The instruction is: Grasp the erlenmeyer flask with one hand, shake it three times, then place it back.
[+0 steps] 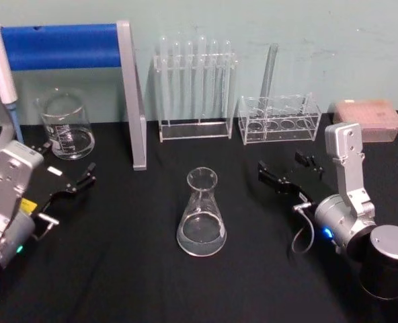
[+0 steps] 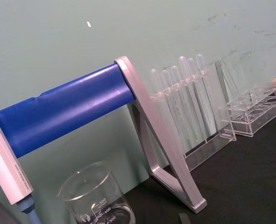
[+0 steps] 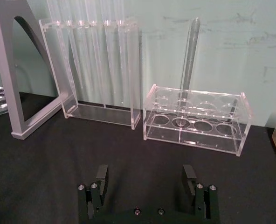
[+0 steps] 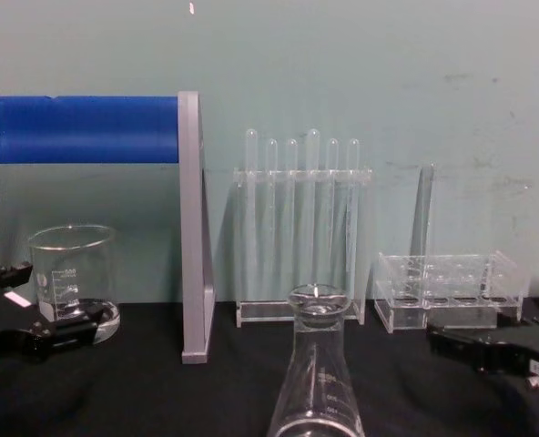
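Observation:
The erlenmeyer flask (image 1: pixel 202 215) stands upright on the black table, in the middle, with a little clear liquid in its wide base; the chest view shows its neck and lip (image 4: pixel 317 364) close up. My right gripper (image 1: pixel 290 169) is raised above the table to the flask's right, a hand's width away. It is open with nothing between its fingers, which the right wrist view shows as the open right gripper (image 3: pixel 145 175) facing the racks. My left gripper (image 1: pixel 68 165) rests open at the far left, near the beaker and apart from the flask.
A glass beaker (image 1: pixel 66 126) sits at the back left. Behind the flask are a stand with a blue bar and grey leg (image 1: pixel 133 101), a tall test tube rack (image 1: pixel 194 87), a low rack with one tube (image 1: pixel 280 120) and a pink box (image 1: pixel 367 120).

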You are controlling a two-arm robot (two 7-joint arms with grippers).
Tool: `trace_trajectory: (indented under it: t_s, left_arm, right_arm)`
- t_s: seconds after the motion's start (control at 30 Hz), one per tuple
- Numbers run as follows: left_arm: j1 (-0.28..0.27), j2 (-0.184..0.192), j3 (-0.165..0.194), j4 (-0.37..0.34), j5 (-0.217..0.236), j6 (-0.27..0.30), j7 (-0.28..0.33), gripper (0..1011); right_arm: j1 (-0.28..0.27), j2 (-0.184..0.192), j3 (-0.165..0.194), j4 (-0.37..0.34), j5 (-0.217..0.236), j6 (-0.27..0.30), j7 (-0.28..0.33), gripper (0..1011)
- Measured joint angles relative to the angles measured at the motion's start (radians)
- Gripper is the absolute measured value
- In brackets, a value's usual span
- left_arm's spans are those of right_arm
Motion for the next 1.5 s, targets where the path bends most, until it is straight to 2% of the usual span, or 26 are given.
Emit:
trace_trajectory:
  t_s: [0.23, 1.5]
  left_arm:
    - [0.000, 0.000, 0.000, 0.000, 0.000, 0.000, 0.000, 1001]
    - [0.000, 0.000, 0.000, 0.000, 0.000, 0.000, 0.000, 1001]
  right_arm:
    - [-0.008, -0.004, 0.012, -0.004, -0.005, 0.021, 0.026, 1000]
    - [-0.007, -0.003, 0.009, -0.005, -0.004, 0.015, 0.018, 1000]
